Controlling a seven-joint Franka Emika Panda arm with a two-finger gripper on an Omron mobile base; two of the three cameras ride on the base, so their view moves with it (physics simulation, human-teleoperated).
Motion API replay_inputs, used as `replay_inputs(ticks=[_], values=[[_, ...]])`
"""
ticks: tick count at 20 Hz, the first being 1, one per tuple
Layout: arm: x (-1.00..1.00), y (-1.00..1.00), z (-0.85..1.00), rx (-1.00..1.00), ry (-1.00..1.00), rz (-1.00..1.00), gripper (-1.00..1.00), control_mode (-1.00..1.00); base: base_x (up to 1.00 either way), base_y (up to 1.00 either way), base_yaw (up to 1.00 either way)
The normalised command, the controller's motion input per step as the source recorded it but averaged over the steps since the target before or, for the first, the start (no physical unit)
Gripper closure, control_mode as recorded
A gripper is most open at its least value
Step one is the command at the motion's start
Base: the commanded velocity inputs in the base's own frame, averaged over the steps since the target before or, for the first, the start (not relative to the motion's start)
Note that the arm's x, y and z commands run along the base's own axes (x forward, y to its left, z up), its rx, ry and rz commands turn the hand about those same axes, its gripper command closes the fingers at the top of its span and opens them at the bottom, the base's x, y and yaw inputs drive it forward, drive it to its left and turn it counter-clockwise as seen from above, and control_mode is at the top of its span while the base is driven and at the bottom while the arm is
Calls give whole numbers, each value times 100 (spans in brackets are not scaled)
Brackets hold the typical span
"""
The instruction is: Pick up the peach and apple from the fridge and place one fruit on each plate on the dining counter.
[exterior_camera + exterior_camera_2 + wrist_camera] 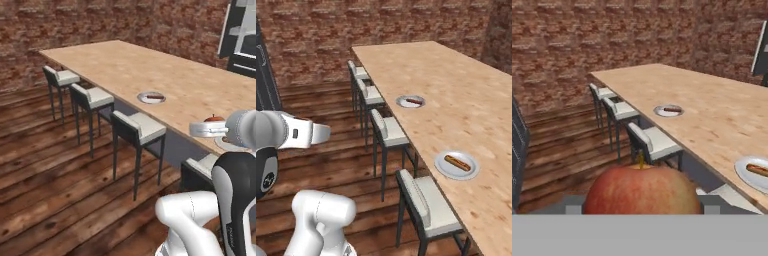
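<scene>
The gripper [641,212] is clamping the apple [641,192] around its middle, which looks firm, smooth, probably a bit slippery, so I'm guessing a steady squeeze is holding it.

no readable text, labels or signs

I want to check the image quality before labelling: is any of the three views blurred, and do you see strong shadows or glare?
Hand view: the apple fills the near foreground, soft-edged, between the gripper's tips. Left base view: the far plate on the dining counter looks coarse and pixelated. Right base view: the near plate is fairly sharp, with only faint shadow under it. Lighting is flat everywhere; no glare.
</scene>
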Motion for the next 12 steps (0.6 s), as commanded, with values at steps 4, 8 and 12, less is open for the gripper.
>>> replay_inputs(ticks=[4, 8, 12], values=[[0, 0, 0, 0, 0, 0, 100, 100, 78, 81, -43], [0, 0, 0, 0, 0, 0, 100, 100, 71, 75, -42], [0, 0, 0, 0, 0, 0, 100, 100, 67, 71, -41]])
